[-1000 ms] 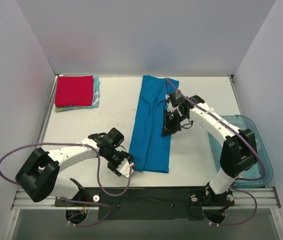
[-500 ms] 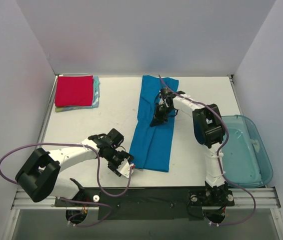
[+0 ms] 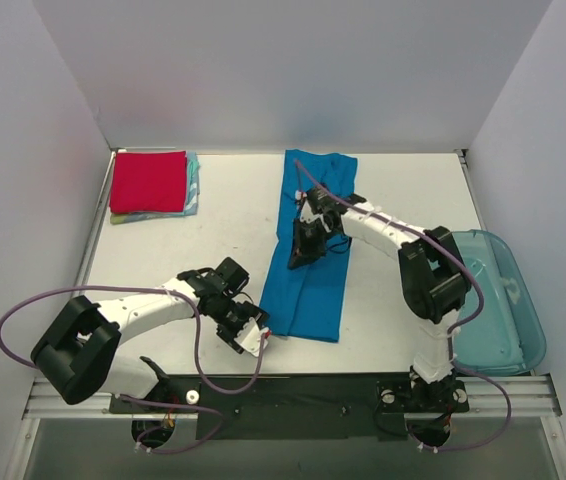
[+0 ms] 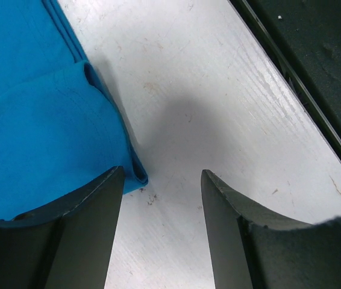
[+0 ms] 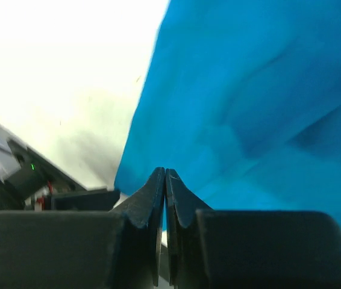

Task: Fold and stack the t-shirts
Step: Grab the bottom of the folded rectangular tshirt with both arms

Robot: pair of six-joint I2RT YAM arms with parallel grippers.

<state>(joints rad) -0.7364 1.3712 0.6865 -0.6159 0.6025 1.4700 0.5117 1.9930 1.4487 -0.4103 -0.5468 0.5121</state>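
A bright blue t-shirt (image 3: 315, 285), folded into a long strip, lies mid-table running from far to near. My left gripper (image 3: 260, 336) is open at its near left corner; in the left wrist view (image 4: 161, 174) the corner of the blue shirt (image 4: 38, 120) lies against the left finger. My right gripper (image 3: 299, 256) is shut, low over the strip's middle near its left edge; in the right wrist view (image 5: 165, 172) the shirt (image 5: 267, 90) fills the middle and right. A folded red t-shirt (image 3: 148, 180) lies on a light teal one (image 3: 193, 186) at the far left.
A translucent blue plastic bin (image 3: 493, 300) stands at the right edge of the table. The black front rail (image 4: 315, 72) runs close to my left gripper. White walls enclose the table on three sides.
My right gripper has swept left and lower across the blue shirt, from its right edge to near its left edge. The left arm has not moved.
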